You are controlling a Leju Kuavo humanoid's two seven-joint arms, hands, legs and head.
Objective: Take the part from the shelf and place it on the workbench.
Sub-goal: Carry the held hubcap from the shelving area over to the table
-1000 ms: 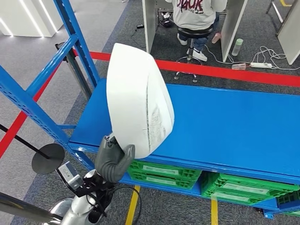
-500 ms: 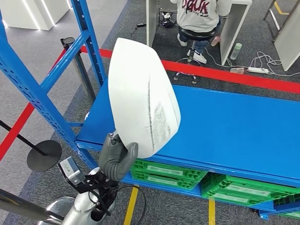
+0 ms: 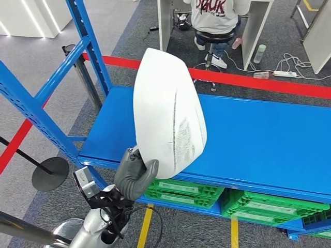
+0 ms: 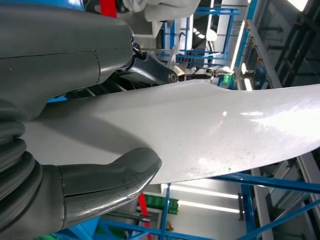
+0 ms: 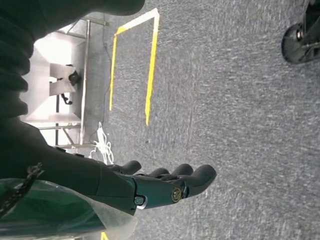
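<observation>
The left hand (image 3: 134, 175) grips the white part (image 3: 167, 113) by its lower edge, thumb pressed on one face and dark fingers (image 4: 151, 67) on the other. The part stands upright above the hand, raised over the front edge of the blue shelf (image 3: 253, 139). The right hand (image 5: 166, 187) hangs over grey carpet, fingers loosely extended, holding nothing.

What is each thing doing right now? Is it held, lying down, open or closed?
white part: held up above the shelf, clear of it
left hand: grips the part's lower edge
right hand: holds nothing, fingers stretched out over the carpet
blue shelf: top surface bare where visible
green crates: sitting on the level below the shelf top
person: seated on a stool beyond the red line
</observation>
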